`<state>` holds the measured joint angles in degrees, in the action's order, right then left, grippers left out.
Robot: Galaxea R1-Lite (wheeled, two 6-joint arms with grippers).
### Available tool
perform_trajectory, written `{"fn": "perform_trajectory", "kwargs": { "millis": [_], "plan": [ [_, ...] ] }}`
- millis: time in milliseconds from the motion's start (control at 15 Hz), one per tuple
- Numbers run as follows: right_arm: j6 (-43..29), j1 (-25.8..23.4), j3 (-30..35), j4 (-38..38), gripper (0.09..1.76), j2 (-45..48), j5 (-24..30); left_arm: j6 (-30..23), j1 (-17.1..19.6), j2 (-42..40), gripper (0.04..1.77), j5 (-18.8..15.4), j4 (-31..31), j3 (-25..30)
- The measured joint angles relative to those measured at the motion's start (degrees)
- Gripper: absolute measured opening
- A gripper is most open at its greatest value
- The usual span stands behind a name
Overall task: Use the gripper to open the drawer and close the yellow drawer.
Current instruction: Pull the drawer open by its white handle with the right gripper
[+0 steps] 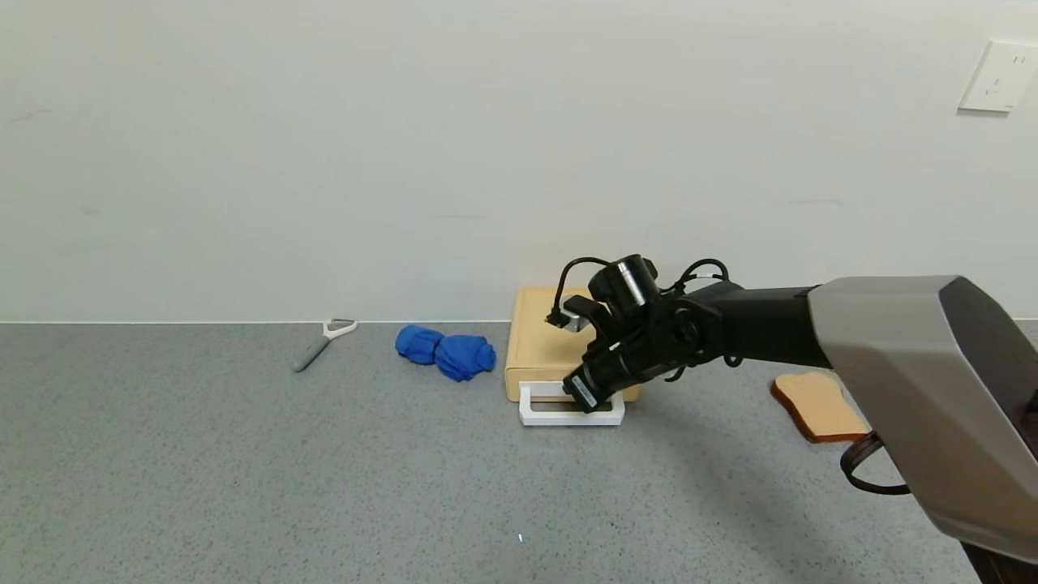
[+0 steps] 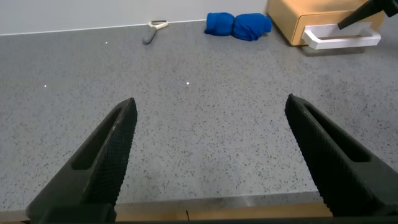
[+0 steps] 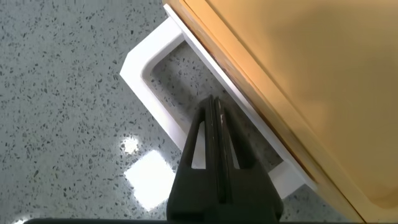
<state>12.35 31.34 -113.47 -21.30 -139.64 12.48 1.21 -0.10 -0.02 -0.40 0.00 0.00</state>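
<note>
The pale yellow-tan drawer box [image 1: 539,345] stands against the back wall, its white loop handle [image 1: 531,414] facing me. The drawer front sits close against the box. My right gripper [image 1: 585,401] reaches down over the handle. In the right wrist view the gripper [image 3: 214,102] is shut with nothing between its fingers, and its tip sits inside the handle loop [image 3: 140,68], next to the box [image 3: 298,68]. My left gripper [image 2: 211,102] is open and empty near the table's front edge, out of the head view. The drawer [image 2: 292,18] shows far off in its view.
A blue cloth [image 1: 446,350] lies just left of the drawer box. A grey-handled peeler [image 1: 323,341] lies farther left by the wall. A bread slice [image 1: 819,405] lies to the right, beside my right arm. The grey speckled table [image 1: 243,487] stretches in front.
</note>
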Motion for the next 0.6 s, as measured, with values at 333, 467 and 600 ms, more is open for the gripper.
{"fn": "perform_trajectory", "kwargs": {
  "millis": [333, 467, 600],
  "plan": [
    [-1.9, -0.2, 0.0, 1.4, 0.11, -1.6, 0.0, 0.0, 0.0, 0.0, 1.72, 0.0, 0.0, 0.0],
    [-2.7, -0.3, 0.0, 1.5, 0.11, -2.0, 0.0, 0.0, 0.0, 0.0, 1.72, 0.0, 0.0, 0.0],
    [-3.0, -0.3, 0.0, 1.5, 0.11, -2.3, 0.0, 0.0, 0.0, 0.0, 1.72, 0.0, 0.0, 0.0]
  ]
}}
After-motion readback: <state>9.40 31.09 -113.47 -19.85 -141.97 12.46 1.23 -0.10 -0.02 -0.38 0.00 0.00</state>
